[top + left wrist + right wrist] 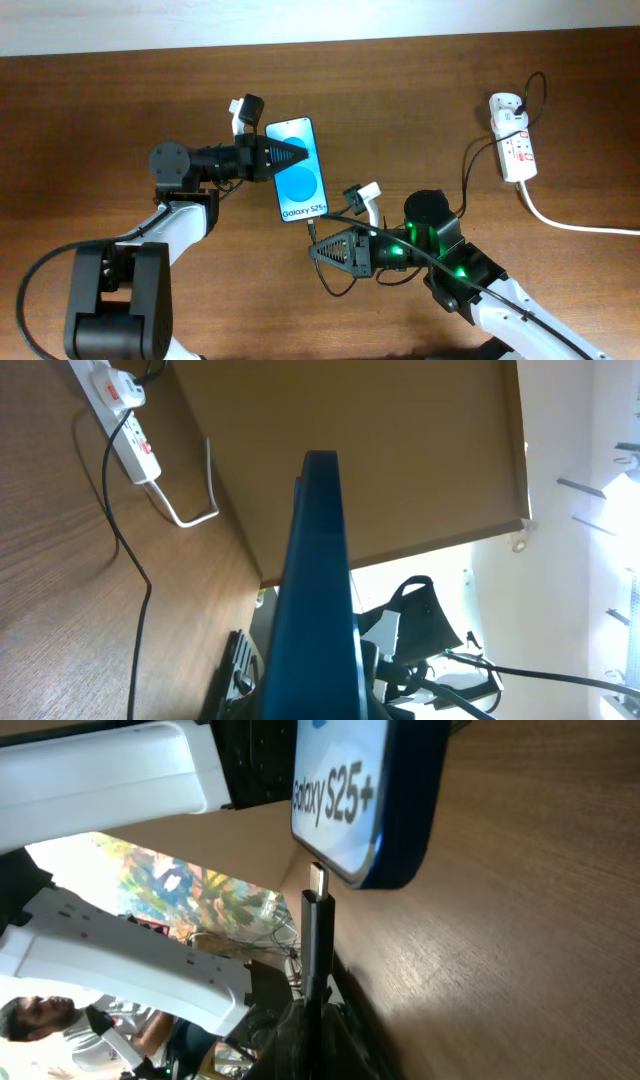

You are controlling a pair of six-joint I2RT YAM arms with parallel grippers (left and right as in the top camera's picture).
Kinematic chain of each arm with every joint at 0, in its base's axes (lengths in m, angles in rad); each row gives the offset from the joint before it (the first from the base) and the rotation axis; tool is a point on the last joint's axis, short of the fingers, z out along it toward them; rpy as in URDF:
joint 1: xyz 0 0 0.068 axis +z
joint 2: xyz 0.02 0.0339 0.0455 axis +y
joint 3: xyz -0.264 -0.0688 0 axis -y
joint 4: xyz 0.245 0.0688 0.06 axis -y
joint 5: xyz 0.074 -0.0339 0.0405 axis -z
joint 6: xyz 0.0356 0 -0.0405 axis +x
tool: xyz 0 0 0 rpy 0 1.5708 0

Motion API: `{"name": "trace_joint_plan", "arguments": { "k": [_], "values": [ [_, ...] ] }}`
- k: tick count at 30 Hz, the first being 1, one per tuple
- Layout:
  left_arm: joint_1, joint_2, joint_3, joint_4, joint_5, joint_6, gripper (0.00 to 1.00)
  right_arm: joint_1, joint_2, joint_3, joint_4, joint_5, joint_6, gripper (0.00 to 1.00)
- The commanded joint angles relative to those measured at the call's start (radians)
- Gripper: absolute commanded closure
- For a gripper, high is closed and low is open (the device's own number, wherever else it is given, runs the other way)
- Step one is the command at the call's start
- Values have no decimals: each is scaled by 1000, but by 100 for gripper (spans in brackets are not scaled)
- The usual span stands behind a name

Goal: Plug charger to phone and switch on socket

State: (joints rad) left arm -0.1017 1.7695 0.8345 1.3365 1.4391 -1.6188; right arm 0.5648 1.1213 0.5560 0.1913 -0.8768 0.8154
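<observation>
The phone [300, 170] has a bright blue screen with black "Galaxy S25+" text at its near end. My left gripper [296, 157] is shut on its far half; the left wrist view shows the phone edge-on [318, 590]. My right gripper [318, 249] is shut on the charger's black connector [318, 935]. Its metal tip [317, 878] sits just below the phone's bottom edge [365, 810], at the port. The charger's thin black cable [465, 165] loops right to the socket [513, 137], a white strip with red marks at the far right, also seen in the left wrist view [128, 422].
A thick white cord [570, 222] runs from the socket off the right edge. The wooden table [120, 110] ends at a pale wall along the top. A white camera mount [364, 197] sits on my right wrist near the phone.
</observation>
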Motion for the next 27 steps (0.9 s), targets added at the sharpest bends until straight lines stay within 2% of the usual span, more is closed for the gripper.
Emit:
{"name": "trace_joint_plan", "arguments": {
  "k": [1, 20, 27],
  "values": [
    [-17, -2, 26, 10, -49, -4, 100, 5, 7, 11, 7, 16, 10, 96],
    [0, -2, 26, 8, -14, -3, 100, 6, 18, 11, 8, -14, 13, 96],
    [0, -2, 26, -98, -19, 20, 100, 44, 19, 11, 8, -1, 5, 96]
  ]
}}
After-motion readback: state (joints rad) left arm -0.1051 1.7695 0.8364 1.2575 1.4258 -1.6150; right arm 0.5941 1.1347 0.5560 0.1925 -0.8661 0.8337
